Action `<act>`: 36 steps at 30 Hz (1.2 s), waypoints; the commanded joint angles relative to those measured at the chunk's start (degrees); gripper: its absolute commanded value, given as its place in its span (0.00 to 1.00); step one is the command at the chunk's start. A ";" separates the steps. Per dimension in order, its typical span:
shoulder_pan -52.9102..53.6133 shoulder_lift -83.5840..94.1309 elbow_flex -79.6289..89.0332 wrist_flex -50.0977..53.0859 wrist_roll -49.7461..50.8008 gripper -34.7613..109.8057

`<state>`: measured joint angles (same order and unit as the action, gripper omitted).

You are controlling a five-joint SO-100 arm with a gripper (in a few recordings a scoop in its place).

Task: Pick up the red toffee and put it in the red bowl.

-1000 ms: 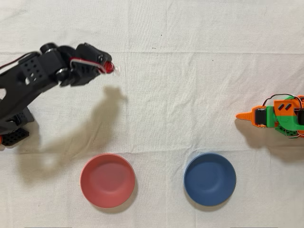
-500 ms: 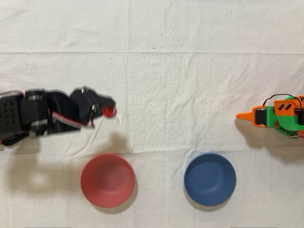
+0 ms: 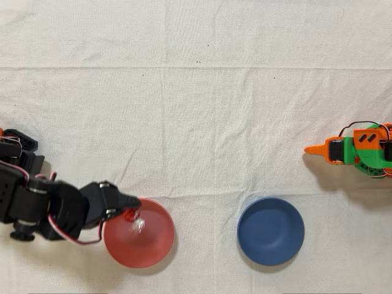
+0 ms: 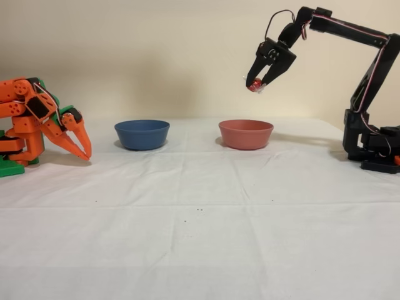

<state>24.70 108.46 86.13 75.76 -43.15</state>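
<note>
The red toffee (image 4: 254, 85) is pinched in my black gripper (image 4: 256, 84), which is shut on it high above the red bowl (image 4: 245, 134). In the overhead view the gripper (image 3: 131, 212) reaches in from the left over the upper-left rim of the salmon-red bowl (image 3: 150, 242), with the toffee (image 3: 130, 214) and its clear wrapper end showing over the bowl's inside. The bowl holds nothing else.
A blue bowl (image 3: 271, 231) sits to the right of the red one in the overhead view. The idle orange arm (image 3: 358, 150) rests at the right edge there. A white cloth (image 3: 202, 110) covers the table.
My arm has swung from the upper left down toward the red bowl, carrying the toffee; the gripper now hangs over the bowl's left rim instead of over bare cloth.
</note>
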 commanded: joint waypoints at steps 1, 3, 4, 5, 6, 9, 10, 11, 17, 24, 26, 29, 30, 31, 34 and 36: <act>3.25 1.05 0.79 -2.20 -1.85 0.30; 4.13 0.18 1.76 -2.99 -2.11 0.30; 4.48 -0.18 2.20 -3.43 -2.20 0.30; 4.75 -0.70 2.37 -3.78 -2.20 0.30; 5.01 -1.23 2.55 -4.13 -1.93 0.30; 5.36 -3.08 3.60 -5.45 -1.32 0.30; 5.45 -3.69 3.96 -5.80 -1.14 0.30; 5.63 -4.57 4.13 -6.06 -0.97 0.30; 8.53 -10.63 3.16 -8.44 -1.05 0.30; 11.25 -16.26 1.93 -12.74 -3.96 0.30; 11.60 -18.02 0.44 -13.10 -4.22 0.30; 11.78 -19.60 -1.41 -13.01 -4.31 0.30; 11.78 -19.86 -1.58 -13.01 -4.31 0.30; 11.78 -19.86 -1.58 -13.01 -4.39 0.31; 11.69 -19.86 -1.58 -12.74 -4.04 0.35; 11.69 -19.69 -1.67 -12.48 -3.52 0.38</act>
<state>35.51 86.84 88.15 62.93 -46.67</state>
